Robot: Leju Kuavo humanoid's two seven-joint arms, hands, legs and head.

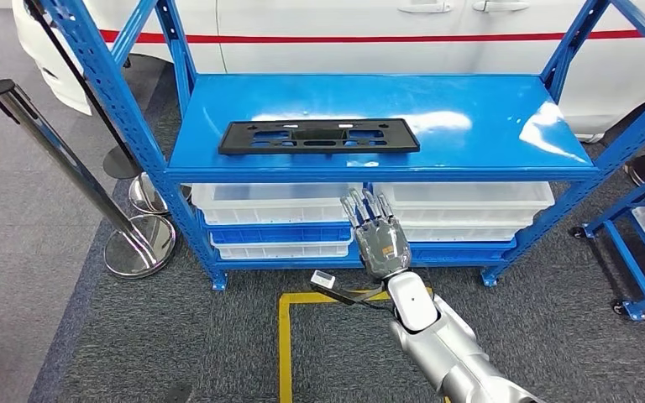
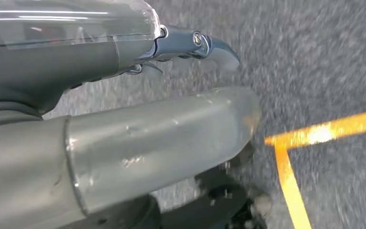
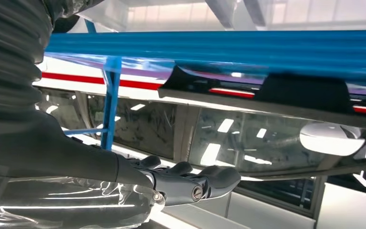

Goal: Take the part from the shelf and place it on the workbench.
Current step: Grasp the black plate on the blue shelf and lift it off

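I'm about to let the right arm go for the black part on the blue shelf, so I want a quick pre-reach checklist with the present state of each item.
1. Black part lies flat on the top of the blue shelf, nothing on it: ok.
2. Right hand holds nothing, fingers apart: ok.
3. Right hand is at the part: not ok; it hangs in front of the shelf edge, slightly above the level of the top, short of the part.
4. Path forward past the shelf's front edge: cannot tell how close the fingers are.
5. Left hand out of the way: ok, it hangs over the grey floor; its fingers are open.
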